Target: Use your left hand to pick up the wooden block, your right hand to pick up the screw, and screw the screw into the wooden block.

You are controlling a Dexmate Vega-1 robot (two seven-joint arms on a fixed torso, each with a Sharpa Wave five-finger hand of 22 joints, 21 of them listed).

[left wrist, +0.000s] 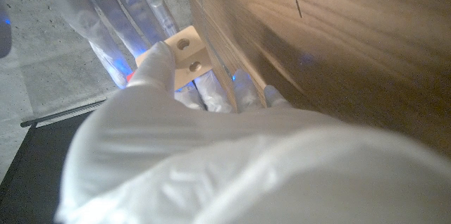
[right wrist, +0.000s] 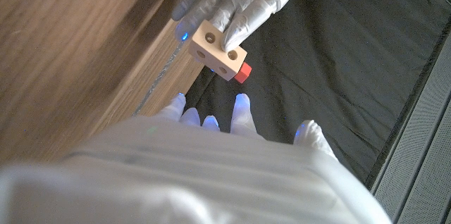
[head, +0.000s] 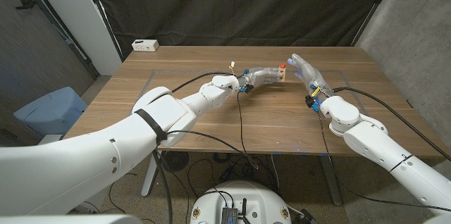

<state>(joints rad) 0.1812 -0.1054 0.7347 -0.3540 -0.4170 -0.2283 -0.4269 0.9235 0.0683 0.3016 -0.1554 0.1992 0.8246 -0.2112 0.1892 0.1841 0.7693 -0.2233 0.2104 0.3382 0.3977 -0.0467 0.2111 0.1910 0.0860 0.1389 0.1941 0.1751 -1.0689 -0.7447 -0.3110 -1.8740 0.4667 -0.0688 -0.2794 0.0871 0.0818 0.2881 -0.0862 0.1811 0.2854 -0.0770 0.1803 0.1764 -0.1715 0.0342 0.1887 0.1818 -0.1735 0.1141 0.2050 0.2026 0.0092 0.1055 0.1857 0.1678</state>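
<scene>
At the far left edge of the brown wooden worktop (head: 211,118) sits a small white box (head: 145,44). The white left arm reaches across the worktop, and the left hand (head: 262,77) pinches the pale wooden block with round holes (head: 281,75) between thumb and fingers, holding it up above the worktop surface. In the right wrist view the block (right wrist: 218,49) shows two holes on one face and two on another, and the red screw (right wrist: 242,74) sticks out of the block's far end, its head just clear of the wood. Just right of the block, the right hand (head: 307,74) holds nothing, its fingers (right wrist: 242,111) spread and pointing toward the block, near it but apart from it.
</scene>
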